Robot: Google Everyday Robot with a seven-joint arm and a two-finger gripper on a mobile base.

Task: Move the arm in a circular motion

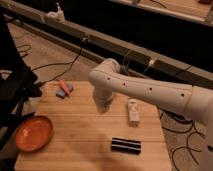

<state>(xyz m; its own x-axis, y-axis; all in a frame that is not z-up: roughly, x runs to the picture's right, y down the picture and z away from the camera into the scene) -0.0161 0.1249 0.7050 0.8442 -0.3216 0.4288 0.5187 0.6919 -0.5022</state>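
My large glossy white arm point(150, 90) reaches in from the right edge across the back of the wooden table point(75, 150). Its bulbous joint point(105, 75) sits above the table's middle back. From that joint a short segment points down, and my gripper point(102, 107) is at its lower end, well above the tabletop's middle. It holds nothing that I can see.
An orange bowl point(32, 134) sits at the front left. A blue and orange item point(64, 89) lies at the back left. A white bottle point(133, 111) lies right of the gripper. A black bar point(126, 145) lies in front. Cables run on the floor behind.
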